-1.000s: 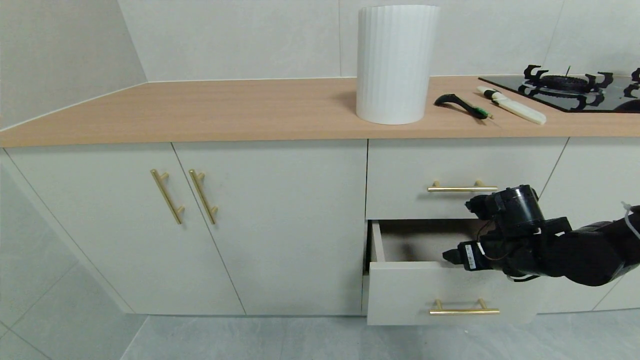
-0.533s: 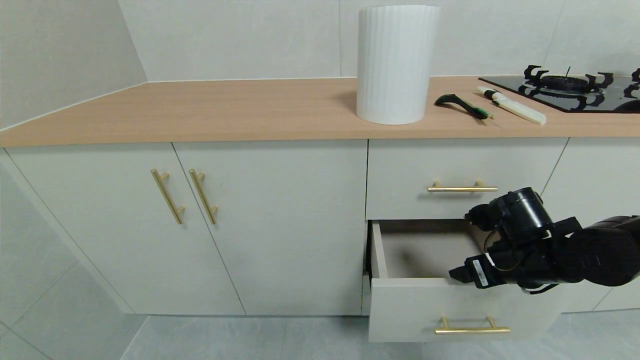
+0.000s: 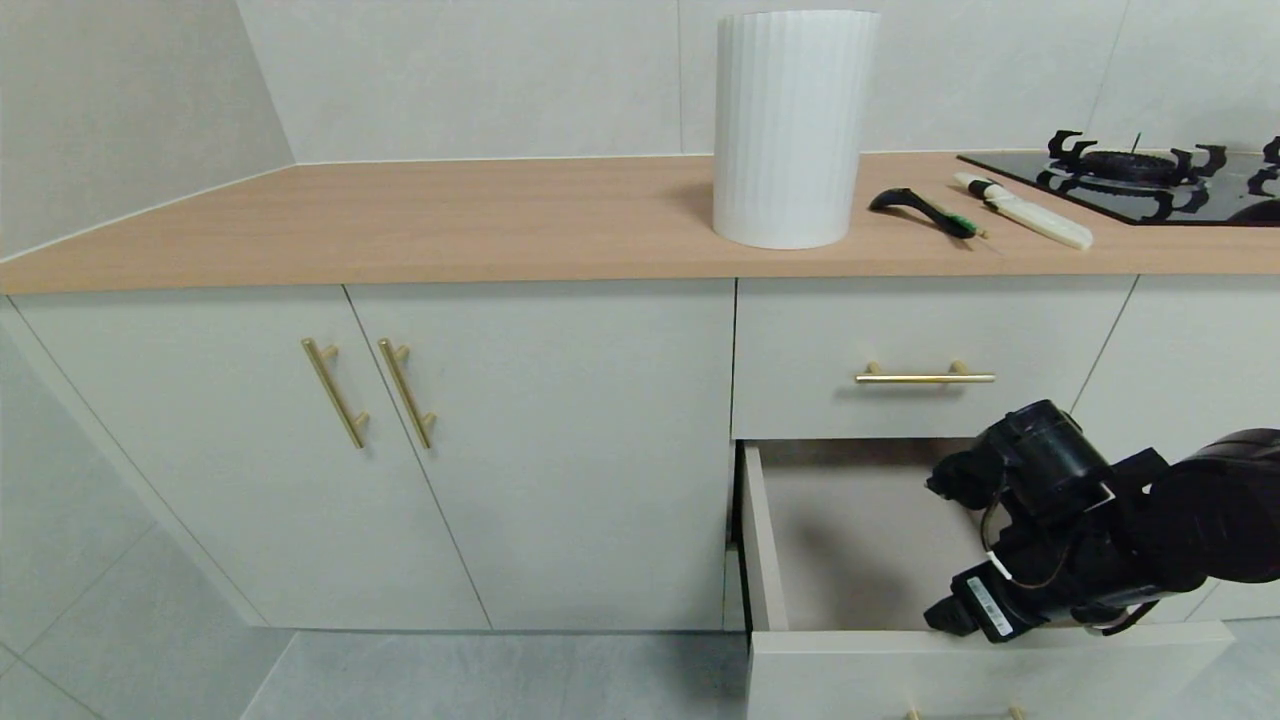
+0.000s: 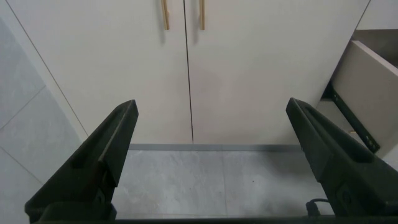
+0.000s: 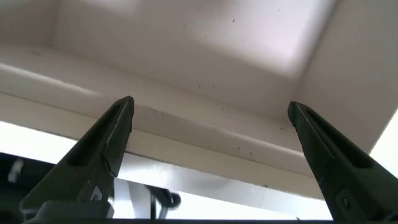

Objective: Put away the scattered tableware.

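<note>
While the lower drawer point(image 3: 850, 530) stands pulled out, the right claw point(image 3: 950, 617) sits at the drawer's front edge, fingers wide apart, holding nothing | left claw point(image 4: 211, 106) spread wide too, low beside the drawer | peeler point(image 3: 922, 211) and knife point(image 3: 1025, 211) lie on the counter point(image 3: 450, 220) above the drawer

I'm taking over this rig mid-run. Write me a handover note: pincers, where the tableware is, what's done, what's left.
Left pincer: open, empty, low in front of the cabinet doors.
Right pincer: open, empty, at the front edge of the lower drawer.
Tableware: black-handled tool and white knife lie on the countertop, between the white canister and the hob.
Done: lower drawer stands pulled out.
Left: put both pieces in the drawer, then probably shut it.
</note>
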